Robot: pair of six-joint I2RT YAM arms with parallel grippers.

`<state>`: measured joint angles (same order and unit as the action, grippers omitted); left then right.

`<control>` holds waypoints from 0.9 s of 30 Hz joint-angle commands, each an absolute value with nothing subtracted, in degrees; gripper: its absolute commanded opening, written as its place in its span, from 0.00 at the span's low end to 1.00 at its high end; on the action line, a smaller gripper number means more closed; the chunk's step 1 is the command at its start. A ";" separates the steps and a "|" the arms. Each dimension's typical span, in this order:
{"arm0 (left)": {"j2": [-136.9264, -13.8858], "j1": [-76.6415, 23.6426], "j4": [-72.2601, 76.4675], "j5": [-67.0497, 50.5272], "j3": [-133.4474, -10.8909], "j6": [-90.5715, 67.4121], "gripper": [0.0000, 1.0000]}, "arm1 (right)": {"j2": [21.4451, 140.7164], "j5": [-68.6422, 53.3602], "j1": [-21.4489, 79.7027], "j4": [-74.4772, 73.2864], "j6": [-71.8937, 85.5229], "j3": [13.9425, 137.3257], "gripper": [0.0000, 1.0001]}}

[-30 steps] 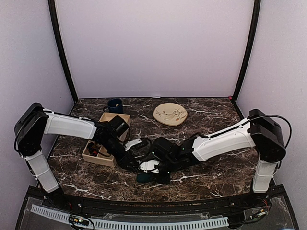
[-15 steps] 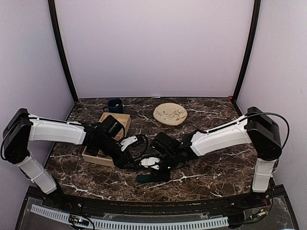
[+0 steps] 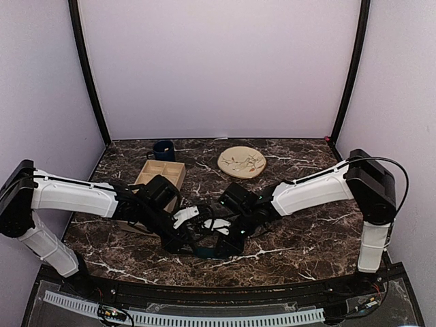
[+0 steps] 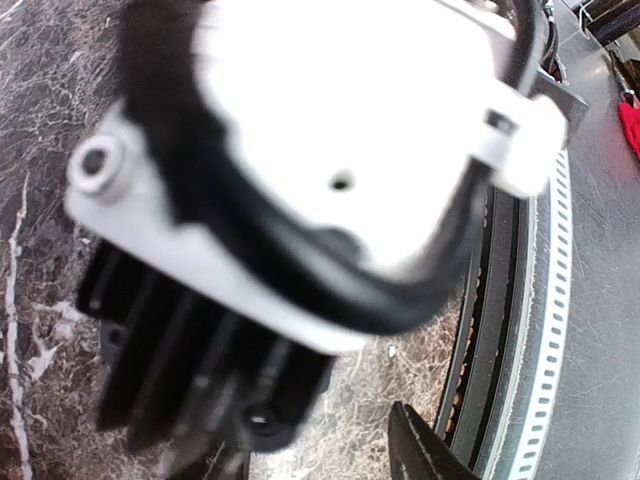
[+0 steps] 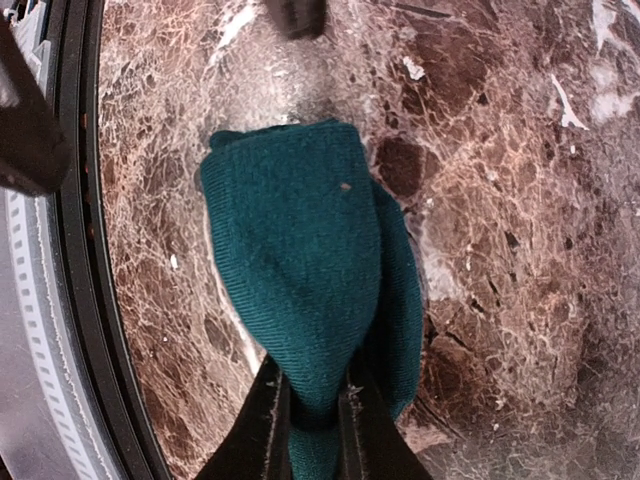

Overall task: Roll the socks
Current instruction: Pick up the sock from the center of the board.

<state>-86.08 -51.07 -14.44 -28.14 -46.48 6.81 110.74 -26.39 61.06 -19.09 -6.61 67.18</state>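
Observation:
The teal-green sock (image 5: 300, 270) lies bunched on the marble table near the front edge. My right gripper (image 5: 315, 425) is shut on its near end, with the fabric pinched between both fingers. In the top view the sock (image 3: 202, 251) shows only as a small teal patch under the two grippers. My right gripper (image 3: 223, 242) and left gripper (image 3: 185, 236) sit close together over it. In the left wrist view the right arm's white body (image 4: 330, 150) fills the frame. The left gripper (image 4: 310, 462) has its jaws apart with nothing between them. The argyle sock is not in view.
A wooden compartment box (image 3: 162, 173) stands at the left, partly behind my left arm. A dark blue mug (image 3: 163, 149) is behind it. A round beige plate (image 3: 242, 162) sits at the back centre. The table's black front rail (image 5: 75, 300) runs close beside the sock.
My left arm has stretched lower and forward, bringing its gripper toward the sock. My right gripper has shifted slightly to the right, and the two grippers now hide most of the sock from above.

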 commanded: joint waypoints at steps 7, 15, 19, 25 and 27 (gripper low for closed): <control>-83.44 -55.39 -8.91 -24.74 -43.42 4.46 0.51 | 113.15 -28.89 60.32 -21.96 -5.19 67.81 0.09; -82.32 -58.52 -0.88 -16.64 -40.45 2.15 0.52 | 113.88 -30.80 59.87 -22.83 -4.99 68.20 0.09; -82.33 -59.61 1.60 -12.69 -39.60 2.30 0.54 | 114.27 -31.75 59.69 -23.12 -5.01 68.61 0.09; -83.97 -60.38 2.94 -12.35 -39.98 3.77 0.55 | 115.06 -32.70 59.47 -24.19 -5.19 69.79 0.09; -84.66 -60.97 3.11 -12.13 -39.99 4.48 0.55 | 115.34 -32.99 59.41 -24.57 -5.40 70.08 0.09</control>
<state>-84.05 -59.92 1.10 -13.43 -40.29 2.94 113.03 -31.79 59.46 -21.26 -5.37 69.45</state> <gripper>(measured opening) 0.547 0.088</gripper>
